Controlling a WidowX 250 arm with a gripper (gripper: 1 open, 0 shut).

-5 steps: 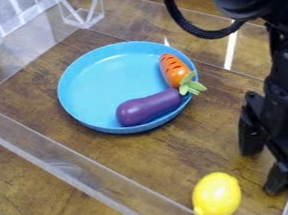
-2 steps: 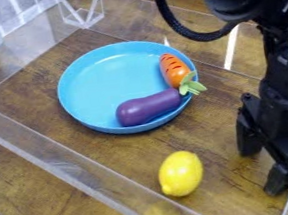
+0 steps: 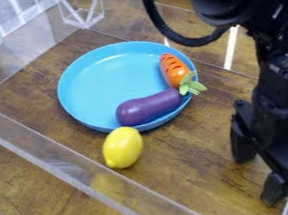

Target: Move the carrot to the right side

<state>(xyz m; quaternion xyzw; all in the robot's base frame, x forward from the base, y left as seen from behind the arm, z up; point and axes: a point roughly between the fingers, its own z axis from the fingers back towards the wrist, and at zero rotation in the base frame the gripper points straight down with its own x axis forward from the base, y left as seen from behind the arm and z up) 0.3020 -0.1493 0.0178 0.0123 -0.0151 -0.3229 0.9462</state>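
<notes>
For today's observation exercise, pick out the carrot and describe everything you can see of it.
The carrot is a small orange toy, smooth and plastic-looking, with dark ridge lines across its body and a green leafy top. It lies flat on the right inner edge of the blue plate, narrow tip pointing up in the picture, leaves pointing down towards the plate's rim. Its leafy end meets the tip of the purple eggplant. Nothing grips it.

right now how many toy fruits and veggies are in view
3: the carrot at the right rim inside the blue plate, the purple eggplant beside it on the plate, the yellow lemon on the table by the plate's near edge.
</notes>
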